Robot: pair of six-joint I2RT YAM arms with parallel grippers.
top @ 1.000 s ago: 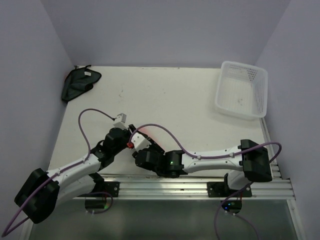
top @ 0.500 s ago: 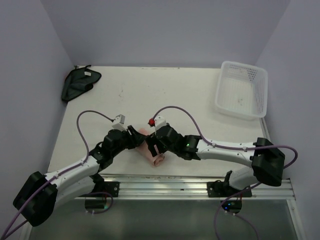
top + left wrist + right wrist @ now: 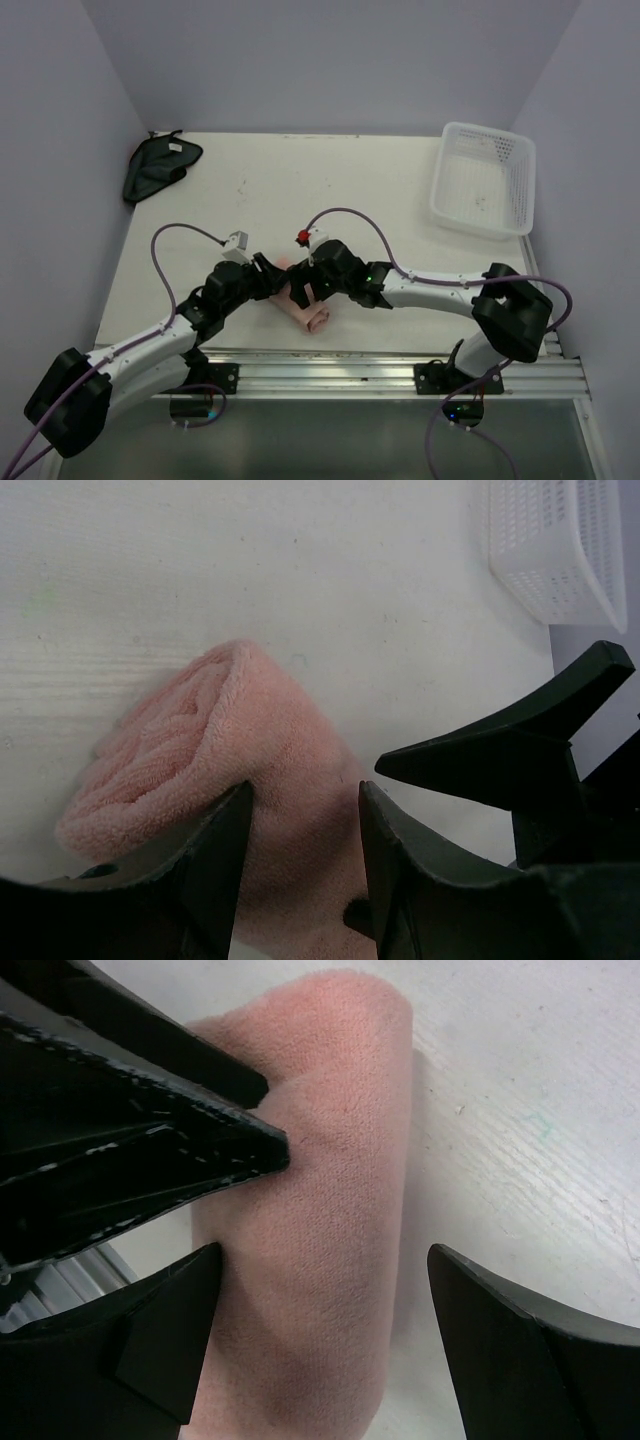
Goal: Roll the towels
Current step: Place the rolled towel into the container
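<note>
Salmon-pink towel (image 3: 312, 316) lies rolled at the near edge of the desk (image 3: 350, 200), pinched by the left end effector (image 3: 300, 815) while the right end effector (image 3: 325, 1255) straddles it open-jawed; the blackish pouch (image 3: 160, 165), far left, lies folded.

You get soft, even light from above; the desk (image 3: 400, 200) is bright and shadows are faint. In the right wrist view the pink towel (image 3: 330, 1210) looks slightly blurred and casts a soft shadow rightward.

pink towel (image 3: 200, 740): fuzzy terry cloth | table (image 3: 250, 560): white, matt, faintly grained | basket (image 3: 550, 540): white perforated plastic
</note>
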